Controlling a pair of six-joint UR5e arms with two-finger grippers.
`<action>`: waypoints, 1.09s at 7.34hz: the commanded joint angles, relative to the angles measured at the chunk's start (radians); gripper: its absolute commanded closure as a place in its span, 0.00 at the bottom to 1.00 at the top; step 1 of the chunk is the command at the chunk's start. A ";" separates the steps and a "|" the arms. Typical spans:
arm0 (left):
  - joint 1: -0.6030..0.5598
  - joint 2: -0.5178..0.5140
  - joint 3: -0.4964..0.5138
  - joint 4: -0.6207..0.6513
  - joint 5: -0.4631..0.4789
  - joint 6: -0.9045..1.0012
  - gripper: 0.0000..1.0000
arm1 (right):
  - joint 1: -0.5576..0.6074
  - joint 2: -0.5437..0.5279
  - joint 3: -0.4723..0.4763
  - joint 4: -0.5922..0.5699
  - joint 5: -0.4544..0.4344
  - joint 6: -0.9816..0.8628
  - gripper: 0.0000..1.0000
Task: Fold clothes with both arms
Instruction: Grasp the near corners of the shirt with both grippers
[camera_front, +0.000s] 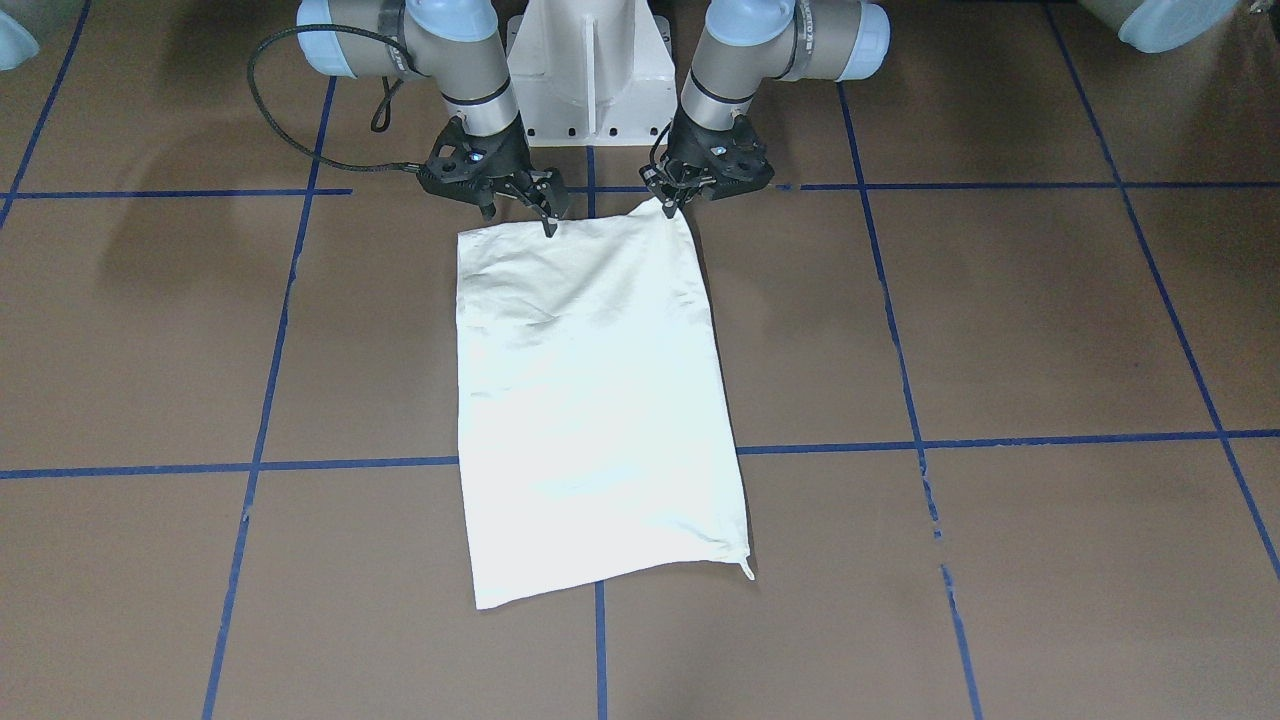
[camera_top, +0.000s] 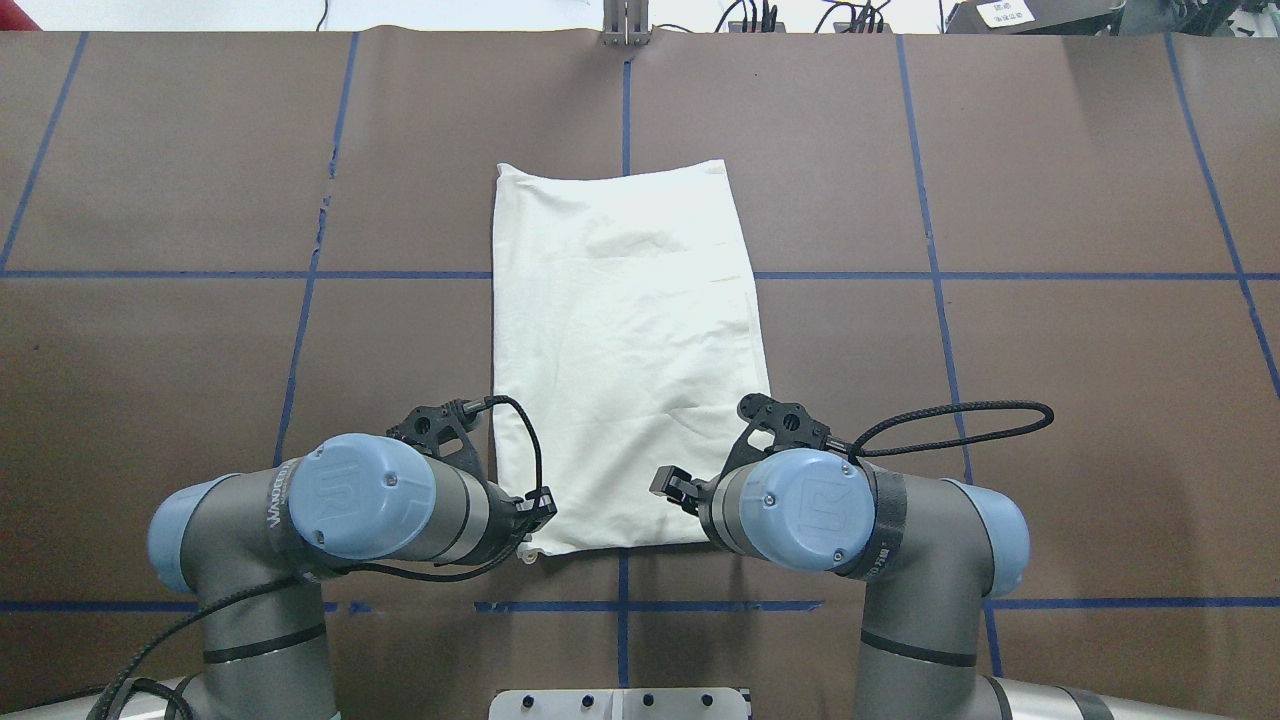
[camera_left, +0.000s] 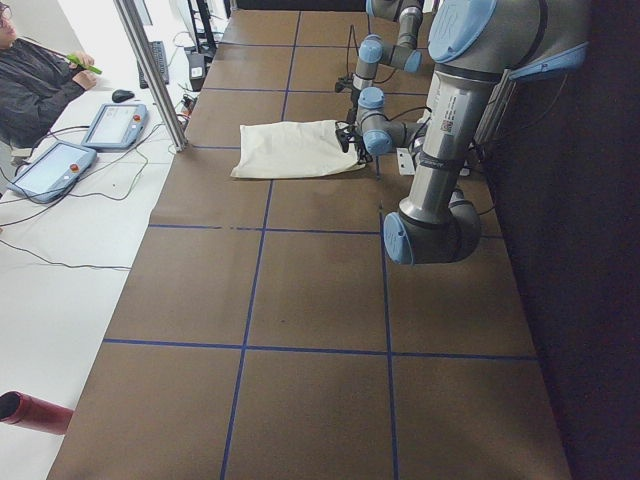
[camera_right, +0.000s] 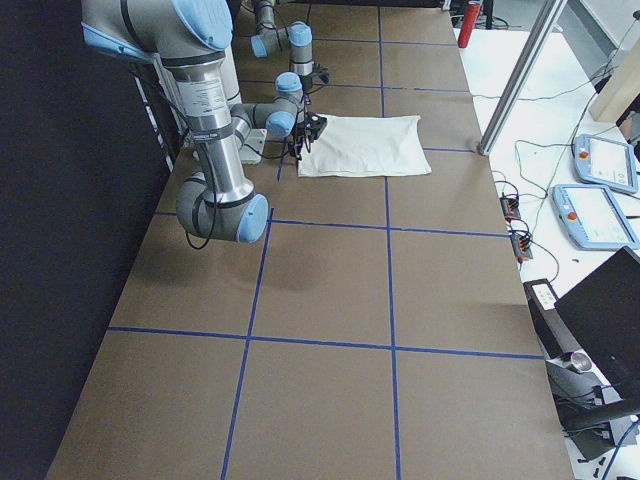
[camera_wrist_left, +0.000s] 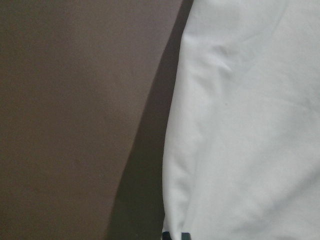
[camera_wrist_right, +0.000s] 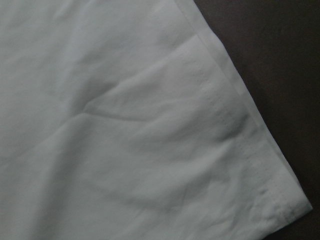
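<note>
At the cloth's (camera_front: 590, 400) robot-side edge, seen from the front, the left tool (camera_front: 672, 203) is clenched on a slightly raised corner. The right tool (camera_front: 520, 215) stands spread with one fingertip at the other corner. From overhead, the cloth lies as a long plain rectangle on the tabletop (camera_top: 1000, 400), stretching away from both tools; each wrist view shows cream fabric beside brown tabletop.

Cream cloth (camera_top: 625, 350), flat folded rectangle

Robotics lab; two jointed arms (camera_top: 800, 510); brown surface (camera_top: 1080, 150) gridded with blue tape (camera_top: 1000, 275); teach pendants (camera_right: 605, 160), seated person (camera_left: 30, 85) alongside.
</note>
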 joint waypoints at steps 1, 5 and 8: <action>0.000 0.000 0.003 -0.002 0.002 0.001 1.00 | -0.007 -0.006 -0.017 -0.021 -0.002 0.039 0.00; -0.001 0.000 0.000 -0.002 0.006 0.000 1.00 | -0.016 0.005 -0.031 -0.075 0.000 0.041 0.00; -0.001 0.001 0.000 -0.002 0.008 0.000 1.00 | -0.016 0.048 -0.080 -0.065 -0.003 0.041 0.00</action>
